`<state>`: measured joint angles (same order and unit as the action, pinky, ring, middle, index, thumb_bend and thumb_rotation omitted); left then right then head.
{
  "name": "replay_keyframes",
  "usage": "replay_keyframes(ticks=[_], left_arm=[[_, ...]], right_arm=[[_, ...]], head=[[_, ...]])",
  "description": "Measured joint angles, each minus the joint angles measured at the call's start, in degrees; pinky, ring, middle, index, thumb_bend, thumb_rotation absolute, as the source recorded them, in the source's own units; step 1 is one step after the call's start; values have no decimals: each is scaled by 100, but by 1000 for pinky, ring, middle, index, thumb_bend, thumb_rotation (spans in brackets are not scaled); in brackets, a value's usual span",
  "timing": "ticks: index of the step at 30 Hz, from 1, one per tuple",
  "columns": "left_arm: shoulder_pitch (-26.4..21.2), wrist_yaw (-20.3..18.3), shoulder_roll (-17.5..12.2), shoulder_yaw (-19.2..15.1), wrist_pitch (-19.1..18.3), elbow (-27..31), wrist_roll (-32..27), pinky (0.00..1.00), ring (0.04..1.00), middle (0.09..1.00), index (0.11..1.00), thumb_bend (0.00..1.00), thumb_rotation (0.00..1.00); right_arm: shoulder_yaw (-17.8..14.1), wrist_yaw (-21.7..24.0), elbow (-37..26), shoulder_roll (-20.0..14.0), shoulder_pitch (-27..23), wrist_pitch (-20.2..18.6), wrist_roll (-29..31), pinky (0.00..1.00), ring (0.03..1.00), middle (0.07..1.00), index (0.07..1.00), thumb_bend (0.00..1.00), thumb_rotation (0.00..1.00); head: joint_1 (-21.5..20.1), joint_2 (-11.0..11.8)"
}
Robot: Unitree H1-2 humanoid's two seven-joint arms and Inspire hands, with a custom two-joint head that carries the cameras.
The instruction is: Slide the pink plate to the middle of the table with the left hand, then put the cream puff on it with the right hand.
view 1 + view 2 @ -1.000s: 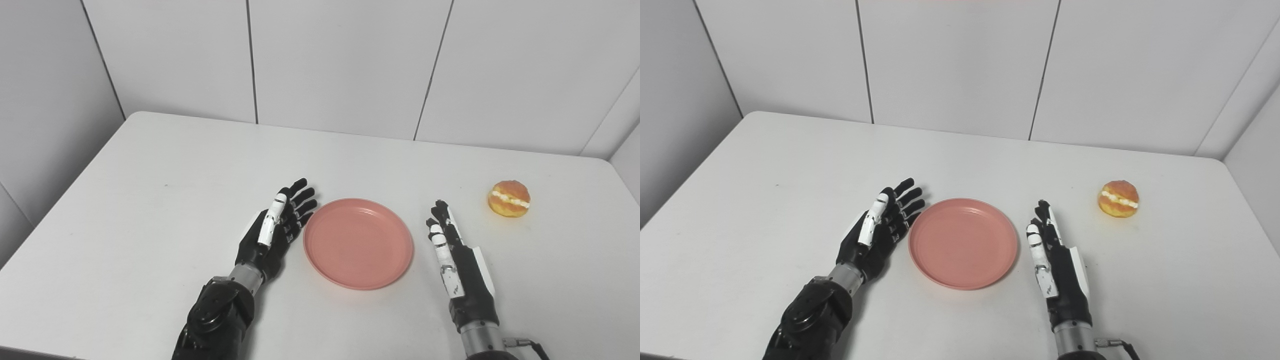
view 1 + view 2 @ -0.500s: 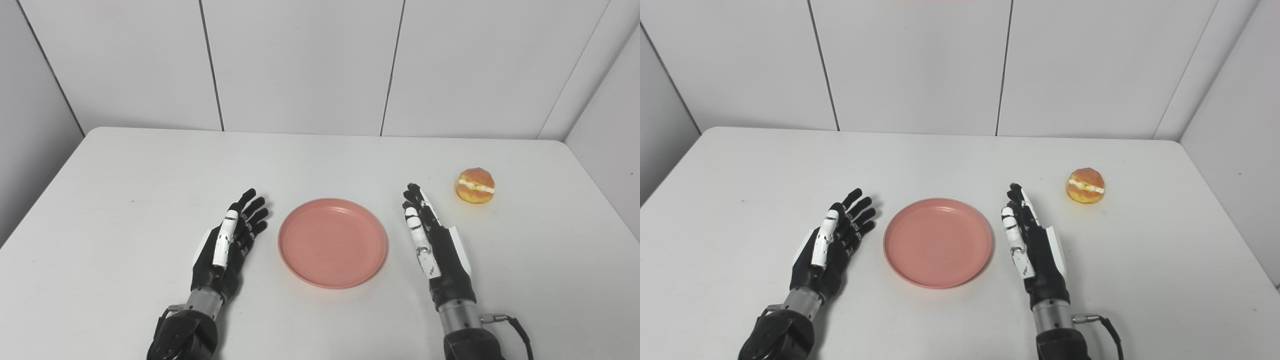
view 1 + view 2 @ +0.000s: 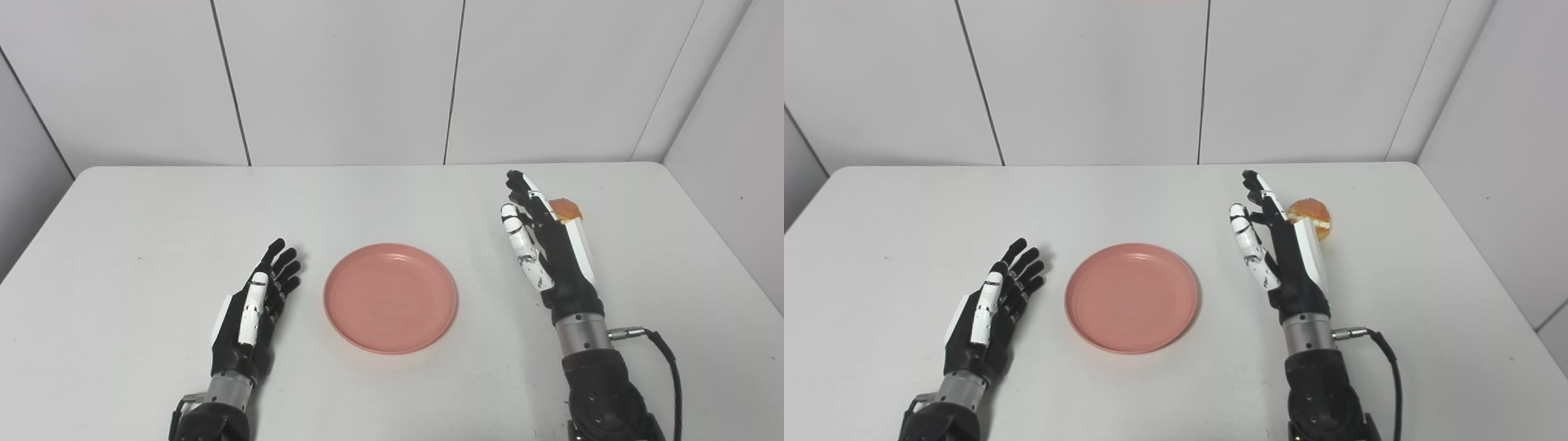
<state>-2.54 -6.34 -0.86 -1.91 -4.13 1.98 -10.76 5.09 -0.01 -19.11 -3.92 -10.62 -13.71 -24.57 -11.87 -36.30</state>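
- Left hand (image 3: 254, 309) stands edge-on near the worktop's (image 3: 153, 245) front edge, fingers spread and holding nothing, just beside the pink plate (image 3: 391, 297) but clear of its rim; its sliding part looks finished.
- Pink plate sits about mid-worktop, bare, ready to receive.
- Right hand (image 3: 1274, 245), fingers straight and apart, empty, stands edge-on just beside the cream puff (image 3: 1311, 214), seemingly lining up a grasp.
- Cream puff rests toward the far right corner, partly hidden behind that hand.
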Motion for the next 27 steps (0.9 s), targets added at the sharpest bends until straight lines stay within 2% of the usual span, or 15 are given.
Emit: replay_keyframes(ticks=[1,3,6,12,15,20,23,27], left_arm=[[13,-1,-17,7,97,-24,15,931,926,930,909,416,955],[13,-4,-50,27,258,-65,111,935,925,929,908,435,949],[28,-4,-72,56,332,-101,199,926,916,922,903,444,922],[104,-9,-74,68,635,-115,230,909,905,911,896,437,899],[131,-17,-83,68,644,-96,220,917,910,917,908,421,908],[150,-51,-97,50,649,-90,103,943,923,930,922,405,950],[158,-136,-126,54,685,-94,87,949,926,929,919,399,950],[172,-170,-162,51,690,-93,6,953,924,929,914,394,947]], right_arm=[[1,55,-4,-75,-63,-59,-73,829,878,886,868,379,886],[0,131,-7,-197,-145,-157,-187,808,865,880,864,401,841],[-17,215,-7,-335,-220,-284,-314,803,868,886,864,430,764],[-21,354,32,-616,-436,-315,-592,798,884,915,881,495,707],[-51,396,122,-794,-635,-315,-651,770,868,909,887,548,612],[-71,477,349,-1068,-861,-360,-934,698,834,911,898,621,586],[-56,609,517,-1158,-992,-509,-1096,715,857,919,910,683,512],[-39,702,718,-1340,-1155,-605,-1324,756,883,931,922,720,504]], head=[[-9,87],[-9,123],[-105,211],[-202,246],[-360,325],[-448,343],[-544,369],[-615,387]])
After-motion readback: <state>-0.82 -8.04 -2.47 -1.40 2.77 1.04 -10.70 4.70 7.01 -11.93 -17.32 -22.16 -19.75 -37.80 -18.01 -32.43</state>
